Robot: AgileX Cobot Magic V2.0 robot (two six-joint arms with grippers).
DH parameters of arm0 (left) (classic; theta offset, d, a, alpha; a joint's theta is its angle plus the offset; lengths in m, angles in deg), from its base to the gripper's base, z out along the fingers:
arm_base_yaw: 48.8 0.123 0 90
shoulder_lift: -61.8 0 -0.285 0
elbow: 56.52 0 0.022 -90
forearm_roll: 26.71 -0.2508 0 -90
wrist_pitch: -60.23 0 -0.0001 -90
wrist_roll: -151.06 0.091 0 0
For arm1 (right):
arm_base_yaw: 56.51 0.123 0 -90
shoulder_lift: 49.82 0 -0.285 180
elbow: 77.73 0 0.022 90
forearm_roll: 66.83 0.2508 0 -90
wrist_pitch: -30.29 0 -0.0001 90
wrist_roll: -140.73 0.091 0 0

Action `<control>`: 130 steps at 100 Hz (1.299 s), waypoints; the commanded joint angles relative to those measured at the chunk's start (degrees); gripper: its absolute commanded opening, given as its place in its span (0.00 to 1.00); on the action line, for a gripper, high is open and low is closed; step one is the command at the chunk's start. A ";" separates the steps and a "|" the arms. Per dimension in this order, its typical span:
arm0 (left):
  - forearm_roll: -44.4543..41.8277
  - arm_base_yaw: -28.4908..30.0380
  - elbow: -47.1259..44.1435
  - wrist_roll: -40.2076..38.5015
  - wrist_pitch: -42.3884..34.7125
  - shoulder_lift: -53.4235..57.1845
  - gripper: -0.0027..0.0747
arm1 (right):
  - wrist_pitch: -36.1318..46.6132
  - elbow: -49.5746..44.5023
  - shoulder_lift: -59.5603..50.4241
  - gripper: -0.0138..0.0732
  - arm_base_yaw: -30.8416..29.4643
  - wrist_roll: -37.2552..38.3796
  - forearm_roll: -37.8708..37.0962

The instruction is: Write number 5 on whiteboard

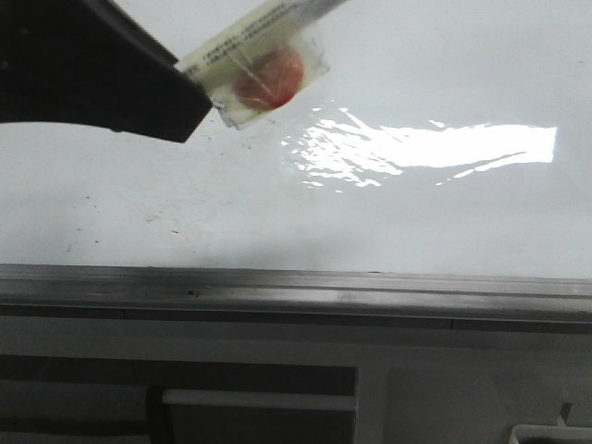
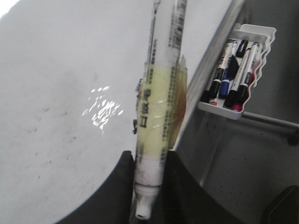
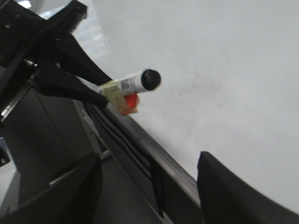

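The left tool (image 2: 149, 186) is clenched on a white marker (image 2: 161, 93), its two dark fingers (image 2: 110, 196) pressing the barrel from either side near the rear end. The marker runs straight out ahead of the tool along its axis, wrapped mid-barrel in yellowish tape (image 2: 161, 107) that carries a red patch. In the right wrist view the left tool (image 3: 93, 91) reaches in from the side with its fingers angled downward toward the whiteboard (image 3: 210, 70), and the marker's black cap (image 3: 150, 79) sits just off the white surface; whether it touches the board cannot be told. In the front view the same tool (image 1: 190, 97) enters from the upper left corner, tilted down, with the taped section (image 1: 264, 79) of the marker just beyond its fingertips.

The whiteboard (image 1: 370, 213) lies under and ahead of the left tool, glossy, with a bright glare patch beside the marker and only small dark specks near it; no drawn figure can be made out. Its grey metal frame edge (image 1: 296, 291) runs along the near side of the board, behind the tool.

Off to the side of the left tool, past the frame, a white tray (image 2: 240, 70) holds several markers (image 2: 231, 77).

The right tool (image 3: 149, 196) is released, its dark fingers (image 3: 233, 191) spread wide apart, hanging over the frame edge of the board and grasping nothing.
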 commanded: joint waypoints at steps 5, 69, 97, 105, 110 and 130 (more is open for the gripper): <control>0.20 -3.90 1.49 1.79 -4.33 2.20 0.01 | 8.46 3.33 5.27 0.62 5.07 -0.64 -1.84; -0.12 -10.06 1.49 1.79 -5.85 2.18 0.01 | 12.15 5.69 14.12 0.40 6.78 -0.64 -1.61; 0.45 -10.06 1.49 1.79 -5.85 2.18 0.01 | 12.50 5.69 14.12 0.08 6.78 -0.64 -1.39; 2.67 -10.06 1.49 1.79 -5.85 2.18 0.07 | 12.50 5.69 14.12 0.08 6.78 -0.64 -1.39; 3.96 -10.06 1.49 1.79 -5.85 2.18 0.20 | 12.50 5.69 14.12 0.08 6.78 -0.64 -1.88; 5.91 -9.96 1.49 1.68 -5.85 3.11 0.73 | 11.94 5.69 14.00 0.08 6.55 -0.64 -6.58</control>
